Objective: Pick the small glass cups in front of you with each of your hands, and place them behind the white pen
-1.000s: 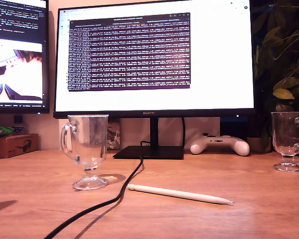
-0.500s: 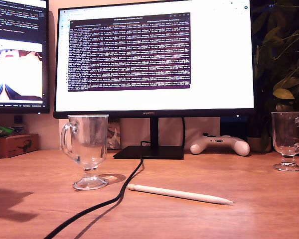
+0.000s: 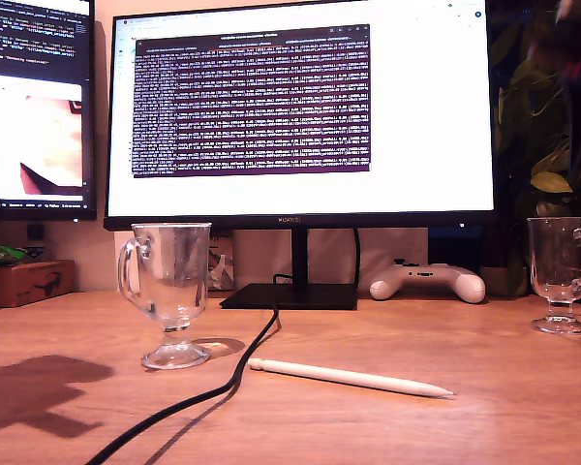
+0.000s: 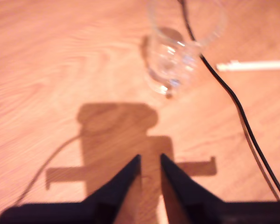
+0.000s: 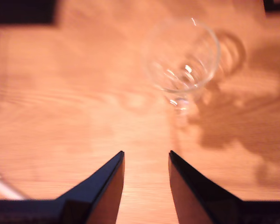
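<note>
Shadow on the desk (image 3: 523, 426) at exterior view's left has grown: my first gripper (image 4: 150, 161), jaws slightly apart and empty, closing on the first glass cup (image 3: 170, 291). My second gripper (image 5: 146, 158), open and empty, above the second glass cup (image 3: 562, 274). White pen (image 3: 349, 378) untouched between cups.

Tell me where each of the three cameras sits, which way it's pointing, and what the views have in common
Exterior view: low at desk level, facing the monitor, both cups and the white pen; only dark bits of the arms show at the edges, and a shadow on the desk.
First wrist view: above the desk, looking down past my first gripper, jaws slightly apart, at the cup by the black cable.
Second wrist view: likewise above, my second gripper open over the other cup.
Shared: the first wrist and exterior views both show that cup, the black cable and the pen.
</note>
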`<state>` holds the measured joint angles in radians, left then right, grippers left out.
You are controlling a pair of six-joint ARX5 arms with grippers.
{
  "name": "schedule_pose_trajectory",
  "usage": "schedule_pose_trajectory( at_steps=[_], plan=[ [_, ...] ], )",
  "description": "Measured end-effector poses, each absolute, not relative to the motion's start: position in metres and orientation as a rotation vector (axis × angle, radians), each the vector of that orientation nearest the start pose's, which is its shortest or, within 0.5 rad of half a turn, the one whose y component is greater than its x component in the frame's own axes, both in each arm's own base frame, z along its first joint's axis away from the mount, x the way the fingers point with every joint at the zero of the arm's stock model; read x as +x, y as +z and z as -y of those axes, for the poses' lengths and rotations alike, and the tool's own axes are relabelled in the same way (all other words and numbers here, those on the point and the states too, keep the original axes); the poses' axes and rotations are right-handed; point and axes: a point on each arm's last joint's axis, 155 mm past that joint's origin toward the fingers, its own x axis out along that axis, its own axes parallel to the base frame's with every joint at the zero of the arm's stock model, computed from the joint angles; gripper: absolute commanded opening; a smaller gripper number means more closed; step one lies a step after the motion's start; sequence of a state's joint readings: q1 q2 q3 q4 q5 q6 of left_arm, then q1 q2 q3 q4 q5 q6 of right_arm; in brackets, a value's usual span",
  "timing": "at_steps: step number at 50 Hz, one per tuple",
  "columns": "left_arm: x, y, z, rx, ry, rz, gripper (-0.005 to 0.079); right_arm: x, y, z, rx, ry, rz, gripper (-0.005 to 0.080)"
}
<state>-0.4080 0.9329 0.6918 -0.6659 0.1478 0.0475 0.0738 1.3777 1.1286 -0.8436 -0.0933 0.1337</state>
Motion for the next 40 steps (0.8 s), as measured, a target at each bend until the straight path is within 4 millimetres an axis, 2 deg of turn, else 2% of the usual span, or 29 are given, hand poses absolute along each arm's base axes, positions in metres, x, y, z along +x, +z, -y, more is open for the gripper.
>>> schedule_pose_trajectory(
  at_steps=[3,9,23,30,36,40],
  plan=[
    [0.235,0.118,0.135,0.171,-0.552,-0.9,0.0133,0.336,0.127,-0.041,0.125,0.067,-1.136,0.0326],
    [0.237,0.121,0.139,0.178,-0.566,-0.876,0.0133,0.339,0.115,-0.035,0.105,0.036,-1.165,0.0328],
    [0.244,0.127,0.142,0.173,-0.568,-0.839,0.0133,0.359,0.111,-0.029,0.061,0.021,-1.118,0.0305],
    [0.246,0.129,0.143,0.172,-0.568,-0.829,0.0133,0.367,0.101,-0.03,0.055,0.022,-1.139,0.0294],
    [0.25,0.133,0.145,0.169,-0.57,-0.803,0.0133,0.368,0.086,-0.029,0.042,0.019,-1.178,0.023],
    [0.251,0.134,0.146,0.168,-0.571,-0.794,0.0133,0.368,0.078,-0.029,0.033,0.022,-1.197,0.0077]
  ],
)
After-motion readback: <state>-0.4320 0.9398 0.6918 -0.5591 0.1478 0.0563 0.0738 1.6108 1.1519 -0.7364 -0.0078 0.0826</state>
